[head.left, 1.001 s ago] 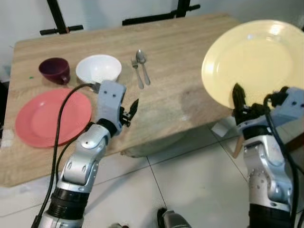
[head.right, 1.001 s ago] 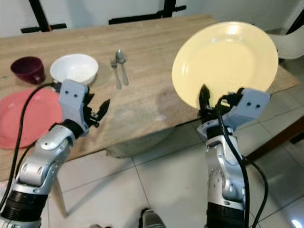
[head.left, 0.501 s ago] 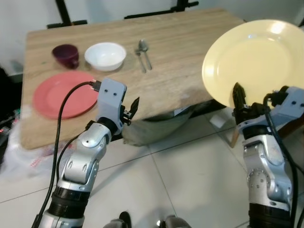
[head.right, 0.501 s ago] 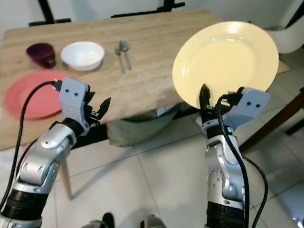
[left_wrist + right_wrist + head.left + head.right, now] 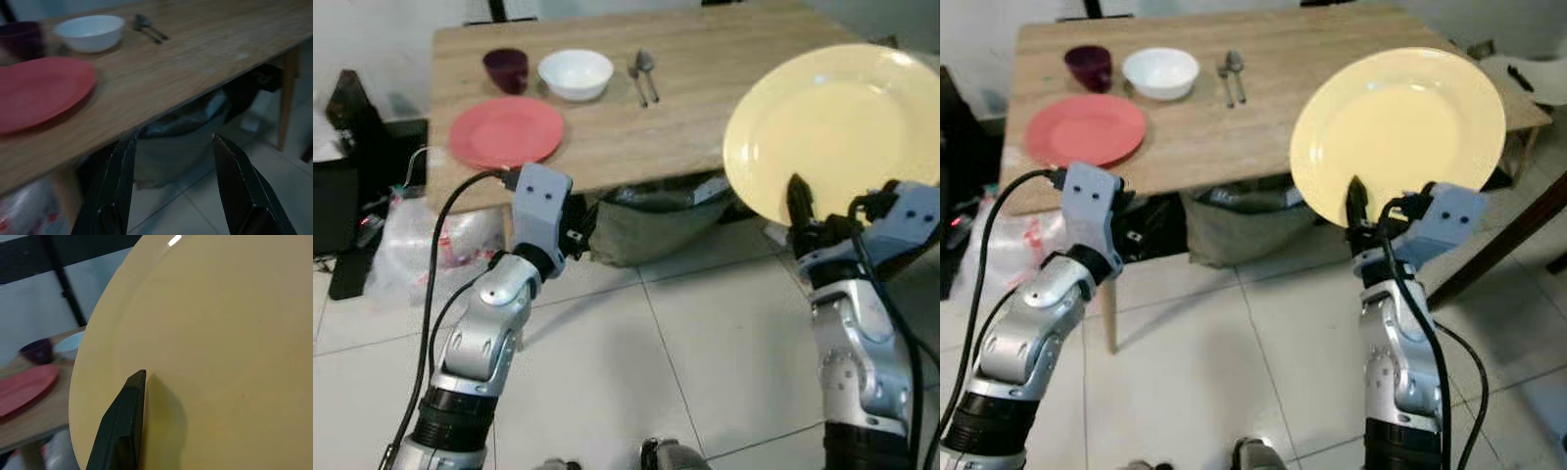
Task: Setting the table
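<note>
A large yellow plate (image 5: pixel 832 132) stands nearly upright in front of me on the right, with my right gripper (image 5: pixel 799 199) shut on its lower rim; one black finger (image 5: pixel 124 426) lies across its face. My left gripper (image 5: pixel 173 142) is open and holds nothing, level with the near edge of the wooden table (image 5: pixel 705 117) and short of it. On the table's far left part are a red plate (image 5: pixel 506 131), a dark purple cup (image 5: pixel 506 69), a white bowl (image 5: pixel 576 73), and a fork and spoon (image 5: pixel 641 74) side by side.
A dark sack (image 5: pixel 656 220) lies under the table's near edge. A clear plastic bag (image 5: pixel 431 245) and a black object (image 5: pixel 342 186) are on the tiled floor at left. A white chair (image 5: pixel 1528 80) stands at the right.
The camera has backed away from the table, which now looks smaller and farther off, with more floor in view. Both arms keep their pose and the yellow plate stays gripped.
</note>
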Available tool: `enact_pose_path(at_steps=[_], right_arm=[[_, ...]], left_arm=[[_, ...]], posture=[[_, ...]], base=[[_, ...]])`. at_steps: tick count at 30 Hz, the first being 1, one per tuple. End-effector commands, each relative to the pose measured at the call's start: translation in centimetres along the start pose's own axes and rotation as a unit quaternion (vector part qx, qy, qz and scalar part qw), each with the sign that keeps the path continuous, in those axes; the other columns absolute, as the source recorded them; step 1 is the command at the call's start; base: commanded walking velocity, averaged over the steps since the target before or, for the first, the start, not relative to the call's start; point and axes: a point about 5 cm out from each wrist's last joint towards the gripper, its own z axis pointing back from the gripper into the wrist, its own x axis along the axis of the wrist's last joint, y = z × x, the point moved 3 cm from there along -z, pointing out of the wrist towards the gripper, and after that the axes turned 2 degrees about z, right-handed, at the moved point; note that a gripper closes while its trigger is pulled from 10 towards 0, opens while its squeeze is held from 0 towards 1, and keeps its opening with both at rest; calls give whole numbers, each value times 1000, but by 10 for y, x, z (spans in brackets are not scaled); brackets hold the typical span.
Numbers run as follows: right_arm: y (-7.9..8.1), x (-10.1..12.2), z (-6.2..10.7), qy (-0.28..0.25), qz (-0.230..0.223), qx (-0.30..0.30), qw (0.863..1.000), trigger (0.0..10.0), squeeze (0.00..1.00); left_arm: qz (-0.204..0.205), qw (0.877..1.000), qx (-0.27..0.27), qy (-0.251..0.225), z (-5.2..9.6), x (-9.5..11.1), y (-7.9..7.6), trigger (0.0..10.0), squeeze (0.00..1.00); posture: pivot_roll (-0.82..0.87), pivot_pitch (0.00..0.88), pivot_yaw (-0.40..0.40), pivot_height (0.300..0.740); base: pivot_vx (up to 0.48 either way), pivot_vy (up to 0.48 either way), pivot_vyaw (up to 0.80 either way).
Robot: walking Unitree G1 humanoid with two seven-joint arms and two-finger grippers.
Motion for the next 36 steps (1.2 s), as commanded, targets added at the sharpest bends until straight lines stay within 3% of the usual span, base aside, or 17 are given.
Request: enact_pose_path(at_steps=[1,36], right_arm=[[-4,2,1,-4,9,-6,1000,10000,0],[-10,-1,3,2,15,-16,1000,10000,0]], left_arm=[[3,1000,-4,8,0,-4,-3,10000,0],[6,1000,-11,8,-3,-3,-6,10000,0]], posture=[[-163,59,68,740],[-173,79,72,740]], base=[[-322,0,0],[-314,0,0]])
